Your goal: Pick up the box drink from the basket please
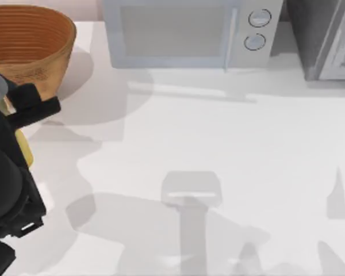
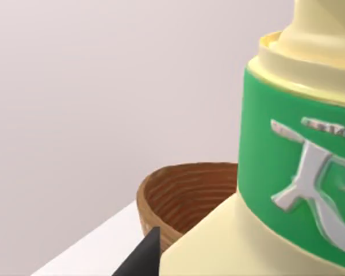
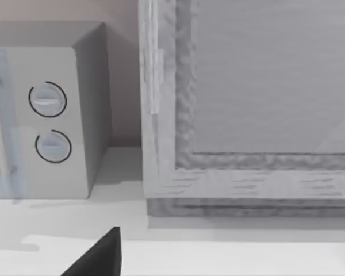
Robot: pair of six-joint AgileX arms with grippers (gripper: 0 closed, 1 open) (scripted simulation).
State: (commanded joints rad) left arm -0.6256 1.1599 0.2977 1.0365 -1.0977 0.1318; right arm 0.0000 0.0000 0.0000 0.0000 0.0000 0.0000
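While the left gripper [image 1: 17, 129] clasps the drink [image 2: 287, 172] beside the basket [image 1: 29, 43], a microwave [image 1: 187, 31] stands behind, well apart.

The basket [image 1: 29, 43] appeared as woven wicker, orange-brown, with ribbed, rough walls. The box drink [image 2: 287, 190] had a smooth, matt pale yellow skin like coated carton, with a glossy green band bearing raised silvery print. The worktop [image 1: 218, 149] was smooth, matt white. The microwave [image 1: 190, 31] casing looked like satin grey plastic or painted metal.
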